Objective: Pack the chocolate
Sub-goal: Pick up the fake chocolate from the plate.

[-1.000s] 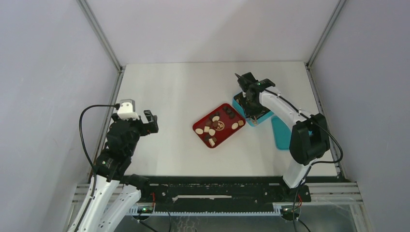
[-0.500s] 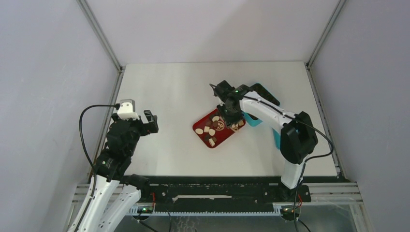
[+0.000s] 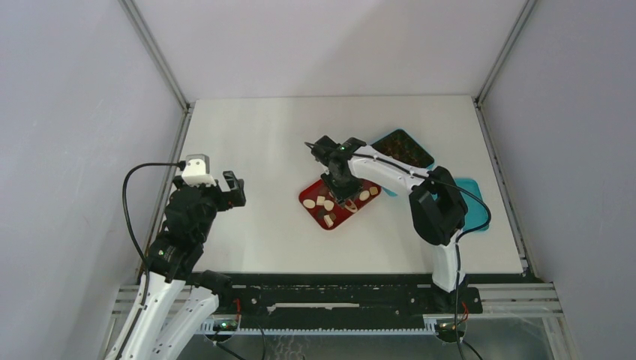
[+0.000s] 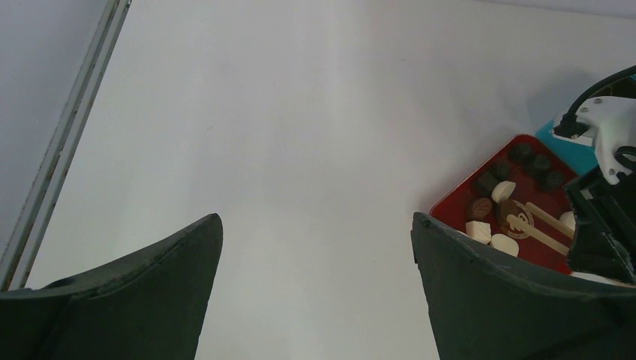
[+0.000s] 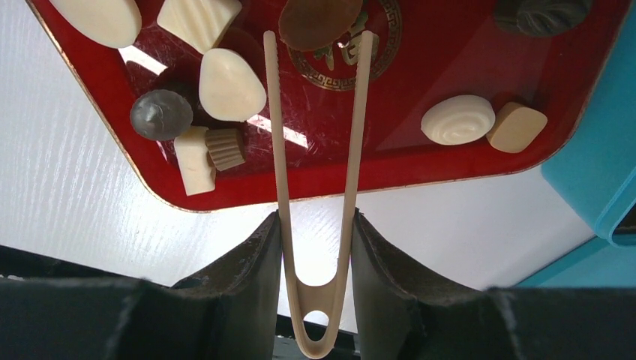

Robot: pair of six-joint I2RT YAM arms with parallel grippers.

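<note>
Right claw (image 5: 315,247) is gripping tongs (image 5: 276,150), spread open over chocolate (image 5: 231,85) lying in the tray (image 5: 420,169), middle of the desk (image 3: 255,142). Best lowering the tips around the tan piece (image 5: 319,19), squeezing gently. Left claw (image 4: 315,232) is hanging wide open, empty.

Ten chocolate pieces (image 5: 229,86) show in the right wrist view, five cream-white, two tan and three brown, on one red tray (image 5: 390,154), beside one pair of wooden tongs (image 5: 277,135).
</note>
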